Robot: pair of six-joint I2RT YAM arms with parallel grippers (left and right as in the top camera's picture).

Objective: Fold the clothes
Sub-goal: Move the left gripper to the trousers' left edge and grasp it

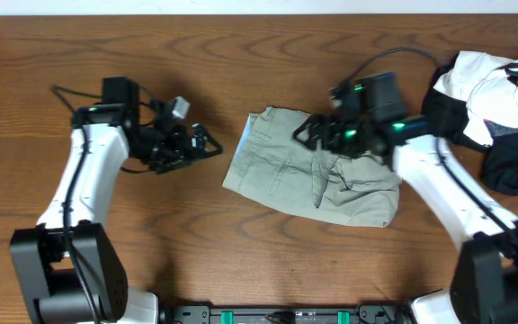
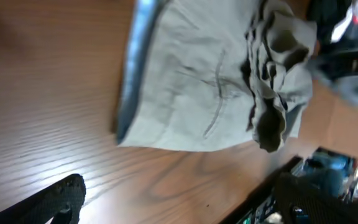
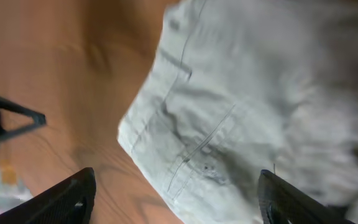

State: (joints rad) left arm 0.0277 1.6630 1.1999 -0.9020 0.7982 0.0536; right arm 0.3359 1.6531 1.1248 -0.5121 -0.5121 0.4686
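Overhead, the khaki garment [image 1: 277,171] is seen mid-way across the table [image 1: 178,243], long axis 10-to-4 o'clock, its upper edge beneath the wide-spread, empty right gripper [image 1: 302,133], the even wider-spread, empty left gripper [image 1: 212,144] standing apart at its 9 o'clock.

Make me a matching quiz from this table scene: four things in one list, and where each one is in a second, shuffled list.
Things:
1. khaki shorts
2. black and white clothes heap
3. left hand
4. right hand

Places:
A. open, over the shorts' far edge
B. lying wrinkled in the middle of the table
C. open, over bare wood left of the shorts
D. piled at the far right edge

Pairs: 1-B, 2-D, 3-C, 4-A
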